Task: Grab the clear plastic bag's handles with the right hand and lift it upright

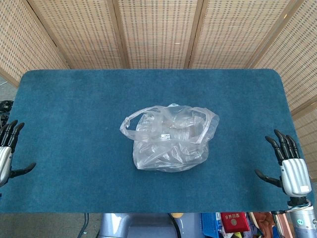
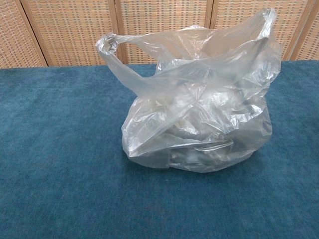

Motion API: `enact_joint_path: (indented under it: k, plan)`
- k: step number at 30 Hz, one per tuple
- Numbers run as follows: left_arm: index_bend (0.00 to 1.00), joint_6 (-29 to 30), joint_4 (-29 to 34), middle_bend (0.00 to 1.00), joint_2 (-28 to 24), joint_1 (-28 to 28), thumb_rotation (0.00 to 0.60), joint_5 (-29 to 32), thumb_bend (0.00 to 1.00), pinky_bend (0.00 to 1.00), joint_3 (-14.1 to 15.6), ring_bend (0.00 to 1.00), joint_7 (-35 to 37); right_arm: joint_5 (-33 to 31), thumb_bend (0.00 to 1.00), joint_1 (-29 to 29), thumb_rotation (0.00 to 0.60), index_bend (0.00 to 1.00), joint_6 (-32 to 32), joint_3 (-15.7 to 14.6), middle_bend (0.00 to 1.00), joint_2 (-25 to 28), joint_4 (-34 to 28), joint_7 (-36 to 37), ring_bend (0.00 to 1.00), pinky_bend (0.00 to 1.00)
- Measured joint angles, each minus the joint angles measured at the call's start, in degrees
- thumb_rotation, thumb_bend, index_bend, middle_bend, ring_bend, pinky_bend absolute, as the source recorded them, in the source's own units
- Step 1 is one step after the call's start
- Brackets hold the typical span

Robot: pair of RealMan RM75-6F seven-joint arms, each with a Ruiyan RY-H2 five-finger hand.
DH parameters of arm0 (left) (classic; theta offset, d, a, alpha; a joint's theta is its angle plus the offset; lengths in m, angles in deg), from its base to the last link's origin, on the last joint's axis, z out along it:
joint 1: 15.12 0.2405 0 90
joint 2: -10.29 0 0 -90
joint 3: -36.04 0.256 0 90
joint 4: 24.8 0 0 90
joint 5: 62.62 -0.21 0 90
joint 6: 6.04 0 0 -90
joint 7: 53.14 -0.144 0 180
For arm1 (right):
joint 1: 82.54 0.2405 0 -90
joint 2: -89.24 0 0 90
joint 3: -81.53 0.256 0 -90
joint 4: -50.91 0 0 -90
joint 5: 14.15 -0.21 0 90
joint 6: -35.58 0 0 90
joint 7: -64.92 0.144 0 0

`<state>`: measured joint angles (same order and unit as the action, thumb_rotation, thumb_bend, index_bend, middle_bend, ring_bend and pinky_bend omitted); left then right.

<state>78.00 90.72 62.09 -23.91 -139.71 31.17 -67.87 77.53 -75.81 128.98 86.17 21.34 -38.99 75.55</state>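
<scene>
Roughly at the centre of the blue felt table [image 1: 64,124] sits the clear plastic bag [image 1: 171,141], crumpled and slumped, with pale, see-through contents that are too blurred to name. Seen from the head view, one handle loop [image 1: 132,121] sticks out of the bag toward ten o'clock, and the other handle [image 1: 200,124] lies folded across the top toward two o'clock. From the chest view the bag [image 2: 199,129] fills the middle of the picture, its left handle [image 2: 110,47] standing up as a twisted loop at about eleven o'clock and its other handle [image 2: 266,22] rising toward one o'clock. The right hand [image 1: 287,166] hangs at the table's edge at about four o'clock from the bag, well apart from it, fingers spread and pointing up, holding nothing. The left hand [image 1: 7,151] is at the opposite edge, at about nine o'clock, partly cut off by the frame, its fingers also apart and empty. Behind the table, at twelve o'clock, stands a woven rattan screen [image 1: 158,29] with wooden frames.
</scene>
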Motion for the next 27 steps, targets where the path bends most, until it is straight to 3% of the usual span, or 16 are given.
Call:
enact_joint_path:
  k: [6, 11, 15, 22, 27]
  plan:
    - [0.00, -0.10, 0.03, 0.00, -0.09, 0.03, 0.600, 0.28, 0.16, 0.00, -0.12, 0.00, 0.11, 0.55, 0.00, 0.12, 0.600, 0.11, -0.45, -0.26, 0.08, 0.23, -0.17, 1.23, 0.00, 0.00]
    - [0.00, -0.11, 0.05, 0.00, -0.03, 0.05, 0.600, 0.70, 0.16, 0.00, -0.31, 0.00, -0.03, 1.59, 0.00, 1.29, 0.600, 0.11, -2.77, -1.06, 0.11, 1.44, -1.40, 7.95, 0.00, 0.00]
    - [0.00, -0.75, -0.01, 0.00, 0.27, -0.38, 0.600, 1.44, 0.16, 0.00, -0.52, 0.00, -0.76, 2.56, 0.00, 4.19, 0.600, 0.12, -7.97, -1.85, 0.13, 4.42, -3.30, 19.18, 0.01, 0.00]
    - [0.00, -1.39, -0.03, 0.00, 0.74, -0.99, 0.600, 3.47, 0.16, 0.00, -1.25, 0.00, -1.81, 4.45, 0.00, 14.60, 0.600, 0.12, -22.71, -2.26, 0.13, 12.95, -8.35, 45.10, 0.01, 0.00]
    - [0.00, -1.81, -0.15, 0.00, 0.78, -1.24, 0.600, 3.83, 0.16, 0.00, -1.37, 0.00, -1.90, 4.47, 0.00, 23.21, 0.600, 0.13, -33.07, -1.56, 0.13, 17.51, -12.56, 54.20, 0.01, 0.00]
